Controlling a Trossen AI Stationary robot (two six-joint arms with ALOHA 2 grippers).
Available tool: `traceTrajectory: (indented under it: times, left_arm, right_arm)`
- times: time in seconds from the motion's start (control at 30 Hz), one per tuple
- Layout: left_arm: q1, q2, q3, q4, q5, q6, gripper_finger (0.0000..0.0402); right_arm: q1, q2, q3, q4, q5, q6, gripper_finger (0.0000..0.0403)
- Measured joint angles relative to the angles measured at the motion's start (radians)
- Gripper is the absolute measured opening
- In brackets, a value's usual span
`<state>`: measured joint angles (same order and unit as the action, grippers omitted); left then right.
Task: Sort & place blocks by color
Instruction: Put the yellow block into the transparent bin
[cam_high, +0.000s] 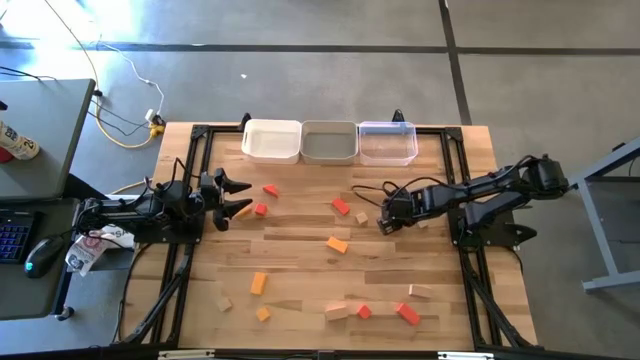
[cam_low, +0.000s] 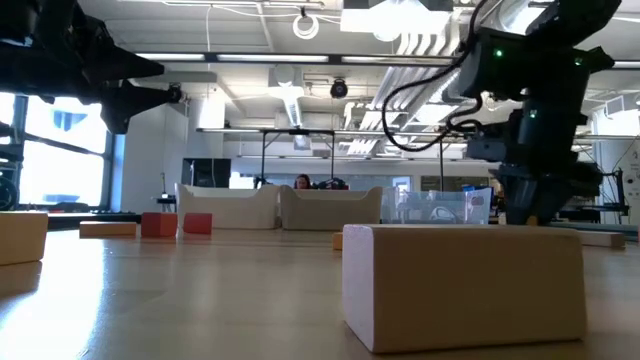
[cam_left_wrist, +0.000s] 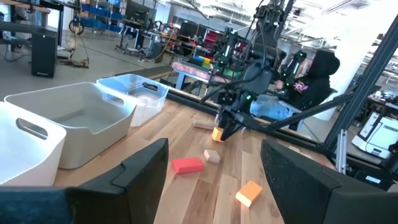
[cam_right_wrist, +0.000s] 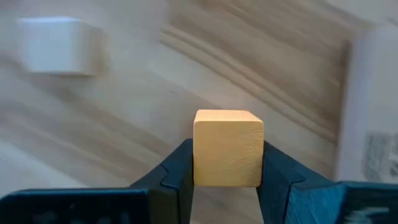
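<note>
Between the right gripper's (cam_right_wrist: 227, 171) jaws: orange-yellow cube (cam_right_wrist: 227, 148).

orange-yellow cube (cam_right_wrist: 227, 148), red block (cam_left_wrist: 187, 165), white bin (cam_high: 271, 140)

The table (cam_high: 300, 255) is showing pale wooden planks with a smooth, faintly shiny finish. The yellow block (cam_right_wrist: 227, 148) is looking like smooth painted wood with faint grain. The white bin (cam_high: 271, 141) and grey bin (cam_high: 329, 143) are looking like matt plastic; the clear bin (cam_high: 387, 143) is showing see-through, glossy plastic. The right gripper's fingers (cam_right_wrist: 177, 171) are appearing matt black.
</note>
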<state>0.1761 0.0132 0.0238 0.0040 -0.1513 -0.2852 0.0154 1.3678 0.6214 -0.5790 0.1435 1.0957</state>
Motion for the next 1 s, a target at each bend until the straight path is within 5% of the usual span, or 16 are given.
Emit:
traceTrajectory:
  times: [0.7, 1.0]
  left_arm:
    - [0.000, 0.000, 0.000, 0.001, -0.022, 0.026, 0.0246]
    - [0.000, 0.000, 0.000, 0.017, -0.162, 0.008, 0.0246]
  right_arm:
    - [-0.258, 0.000, 0.321, 0.003, 0.218, -0.512, 0.0110]
    - [-0.431, 0.000, 0.333, 0.066, 0.327, -0.607, 0.0110]
